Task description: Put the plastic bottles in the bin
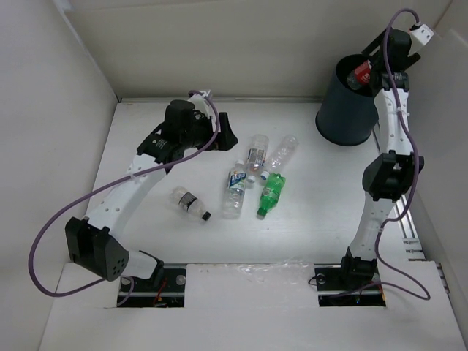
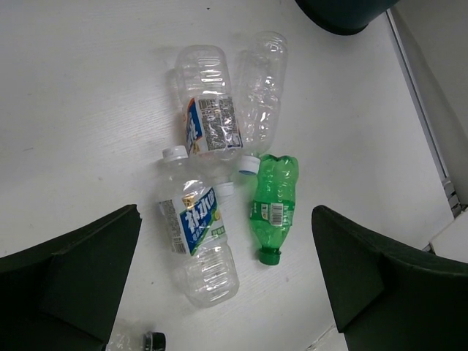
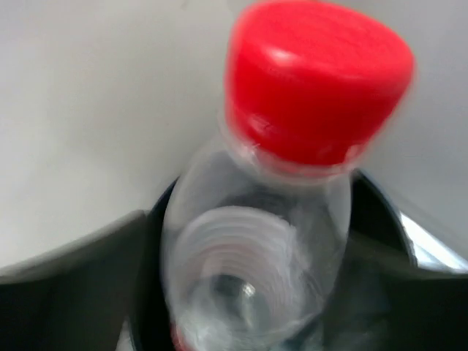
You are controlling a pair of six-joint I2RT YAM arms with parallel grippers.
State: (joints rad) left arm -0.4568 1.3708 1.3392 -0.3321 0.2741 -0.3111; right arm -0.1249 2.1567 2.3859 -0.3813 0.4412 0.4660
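Robot lab test cell, white panel walls (image 1: 51,88), white table (image 1: 314,212), bolted arms (image 1: 128,194)

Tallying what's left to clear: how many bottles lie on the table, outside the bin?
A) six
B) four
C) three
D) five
D: the green bottle, three clear bottles beside it and a black-capped bottle lie on the table; the red-capped bottle is at the bin mouth.

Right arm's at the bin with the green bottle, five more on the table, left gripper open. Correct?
Not quite: at the right gripper over the bin is a clear red-capped bottle, per the right wrist view. The green bottle is one of the five on the table. The left gripper is open.
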